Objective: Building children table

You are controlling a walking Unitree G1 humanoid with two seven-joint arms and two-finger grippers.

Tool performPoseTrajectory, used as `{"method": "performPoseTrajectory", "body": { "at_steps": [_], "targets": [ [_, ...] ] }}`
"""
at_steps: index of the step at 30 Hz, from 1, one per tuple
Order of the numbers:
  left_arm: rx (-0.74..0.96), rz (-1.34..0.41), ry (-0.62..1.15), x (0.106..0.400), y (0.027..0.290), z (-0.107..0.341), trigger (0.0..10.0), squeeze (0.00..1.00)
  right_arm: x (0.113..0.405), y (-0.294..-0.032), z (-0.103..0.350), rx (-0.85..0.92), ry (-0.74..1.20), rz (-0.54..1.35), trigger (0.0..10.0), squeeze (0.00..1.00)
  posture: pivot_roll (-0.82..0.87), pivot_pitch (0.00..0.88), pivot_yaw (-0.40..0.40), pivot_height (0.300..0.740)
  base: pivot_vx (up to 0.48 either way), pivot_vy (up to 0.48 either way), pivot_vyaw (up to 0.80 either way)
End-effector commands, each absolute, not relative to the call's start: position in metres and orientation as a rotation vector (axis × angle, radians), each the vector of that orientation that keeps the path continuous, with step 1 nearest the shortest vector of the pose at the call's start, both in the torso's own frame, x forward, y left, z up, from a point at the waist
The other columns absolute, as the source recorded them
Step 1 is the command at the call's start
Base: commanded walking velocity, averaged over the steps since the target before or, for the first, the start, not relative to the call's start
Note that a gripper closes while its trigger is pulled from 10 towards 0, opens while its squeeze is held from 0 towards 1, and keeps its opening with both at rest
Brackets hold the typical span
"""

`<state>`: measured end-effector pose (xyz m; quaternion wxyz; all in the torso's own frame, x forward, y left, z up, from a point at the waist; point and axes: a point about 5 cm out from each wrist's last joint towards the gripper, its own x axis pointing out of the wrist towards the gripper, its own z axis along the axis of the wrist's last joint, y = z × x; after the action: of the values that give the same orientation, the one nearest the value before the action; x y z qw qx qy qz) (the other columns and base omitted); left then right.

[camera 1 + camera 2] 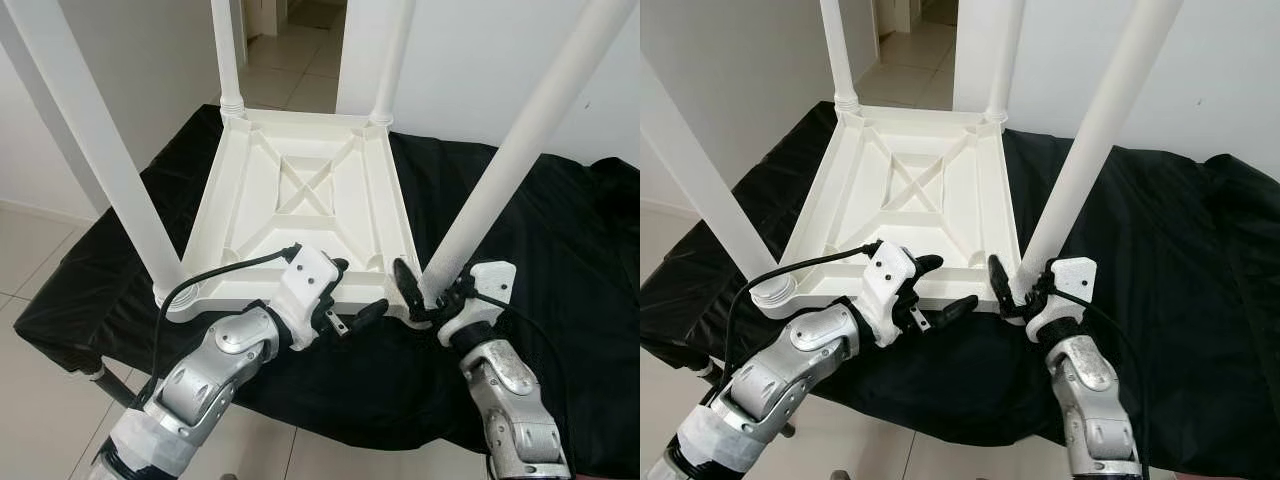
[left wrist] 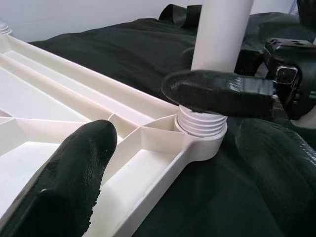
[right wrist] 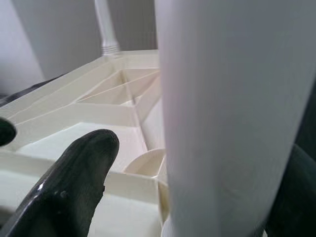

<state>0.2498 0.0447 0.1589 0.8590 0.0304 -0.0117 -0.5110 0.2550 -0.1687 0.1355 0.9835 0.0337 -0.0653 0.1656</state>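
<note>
Left eye view: right gripper (image 1: pixel 432 290) open around the near-right leg (image 1: pixel 520 150) just above its threaded base; left gripper (image 1: pixel 350 300) spread by the tabletop (image 1: pixel 300 190) near edge. I judge it light, stiff, slippery plastic; I'd grip low.

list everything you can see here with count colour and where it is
upside-down plastic table top: 1, white, ribbed underside up, on the black cloth
round plastic table legs: 4, white, one standing in each corner socket
black cloth: 1, black, draped over the low support under the table top
tiled floor: pale, around the cloth
left gripper: 1, black fingers, open, over the near rim
right gripper: 1, black fingers, at the base of the near right leg
</note>
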Motion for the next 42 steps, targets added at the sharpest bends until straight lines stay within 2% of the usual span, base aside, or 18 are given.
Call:
{"method": "performPoseTrajectory", "body": {
  "at_steps": [1, 9, 16, 17, 18, 19, 20, 21, 22, 31, 32, 33, 42],
  "targets": [
    [0.077, -1.162, -0.017, 0.245, 0.044, 0.157, 10.0, 0.00, 0.256, -0.169, 0.131, 0.068, -0.118, 0.401, 10.0, 0.00, -0.06, 0.000, -0.051, 0.740, 0.000, 0.000, 0.00],
    [0.105, -1.158, -0.026, 0.251, 0.047, 0.159, 10.0, 0.00, 0.276, -0.177, 0.125, -0.010, -0.066, 0.561, 10.0, 0.00, -0.05, 0.000, -0.047, 0.740, 0.000, 0.000, 0.00],
    [0.116, -1.162, -0.041, 0.254, 0.043, 0.162, 10.0, 0.00, 0.287, -0.172, 0.117, -0.031, -0.039, 0.635, 10.0, 0.00, -0.04, 0.000, -0.048, 0.740, 0.000, 0.000, 0.00],
    [0.117, -1.165, -0.044, 0.254, 0.042, 0.163, 10.0, 0.00, 0.288, -0.172, 0.115, -0.039, -0.032, 0.647, 8.7, 0.00, -0.04, 0.000, -0.048, 0.740, 0.000, 0.000, 0.00],
    [0.118, -1.168, -0.046, 0.254, 0.041, 0.163, 10.0, 0.00, 0.289, -0.172, 0.114, -0.044, -0.027, 0.653, 4.7, 0.00, -0.04, 0.000, -0.048, 0.740, 0.000, 0.000, 0.00],
    [0.118, -1.170, -0.046, 0.254, 0.041, 0.163, 10.0, 0.00, 0.290, -0.172, 0.113, -0.052, -0.024, 0.660, 3.3, 0.00, -0.04, 0.000, -0.048, 0.740, 0.000, 0.000, 0.00],
    [0.118, -1.170, -0.046, 0.254, 0.041, 0.163, 10.0, 0.00, 0.290, -0.172, 0.113, -0.052, -0.024, 0.660, 3.3, 0.00, -0.04, 0.000, -0.048, 0.740, 0.000, 0.000, 0.00],
    [0.117, -1.173, -0.046, 0.253, 0.040, 0.163, 10.0, 0.00, 0.290, -0.174, 0.112, -0.057, -0.022, 0.659, 0.1, 0.00, -0.04, 0.000, -0.048, 0.740, 0.000, 0.000, 0.00],
    [0.116, -1.175, -0.045, 0.253, 0.039, 0.162, 10.0, 0.00, 0.290, -0.176, 0.111, -0.062, -0.020, 0.657, 0.0, 0.00, -0.04, 0.000, -0.050, 0.740, 0.000, 0.000, 0.00],
    [0.145, -1.190, -0.028, 0.251, 0.039, 0.155, 10.0, 0.00, 0.291, -0.186, 0.106, -0.068, -0.023, 0.642, 0.0, 0.00, -0.05, 0.000, -0.040, 0.740, 0.000, 0.000, 0.00],
    [0.151, -1.196, -0.023, 0.250, 0.040, 0.154, 10.0, 0.00, 0.289, -0.186, 0.105, -0.056, -0.030, 0.625, 2.4, 0.00, -0.05, 0.000, -0.037, 0.740, 0.000, 0.000, 0.00],
    [0.153, -1.199, -0.020, 0.250, 0.041, 0.154, 10.0, 0.00, 0.288, -0.187, 0.105, -0.037, -0.039, 0.598, 10.0, 0.00, -0.06, 0.000, -0.036, 0.740, 0.000, 0.000, 0.00],
    [0.154, -1.204, -0.020, 0.250, 0.040, 0.154, 10.0, 0.00, 0.285, -0.189, 0.107, -0.026, -0.043, 0.484, 10.0, 0.00, -0.06, 0.000, -0.044, 0.740, 0.000, 0.000, 0.00]
  ]
}}
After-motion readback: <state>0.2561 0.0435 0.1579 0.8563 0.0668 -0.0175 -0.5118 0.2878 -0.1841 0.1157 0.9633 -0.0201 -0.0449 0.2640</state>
